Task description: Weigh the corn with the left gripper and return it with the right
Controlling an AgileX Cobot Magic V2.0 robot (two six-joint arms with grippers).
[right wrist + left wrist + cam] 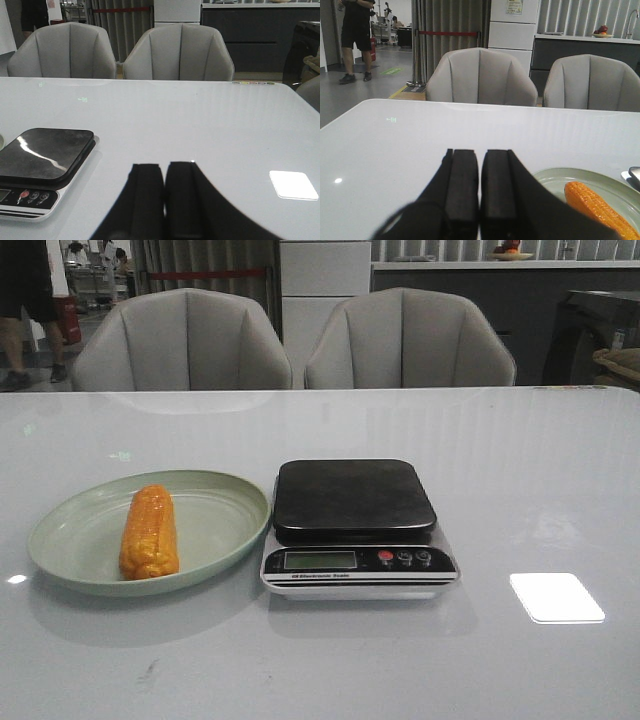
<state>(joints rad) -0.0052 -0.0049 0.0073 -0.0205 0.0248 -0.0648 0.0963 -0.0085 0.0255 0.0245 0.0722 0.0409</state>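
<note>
The orange-yellow corn (149,532) lies lengthwise on a pale green plate (60,530) at the left of the table. A kitchen scale (355,502) with a black top stands right beside the plate, its platform bare. Neither gripper shows in the front view. In the left wrist view my left gripper (479,152) is slightly open and empty, with the corn (597,209) and plate (555,177) just to its right. In the right wrist view my right gripper (164,166) is slightly open and empty, with the scale (42,155) off to its left.
Two grey chairs (185,340) (410,338) stand behind the table's far edge. A bright light patch (556,597) lies on the tabletop right of the scale. A person (356,30) stands far back at the left.
</note>
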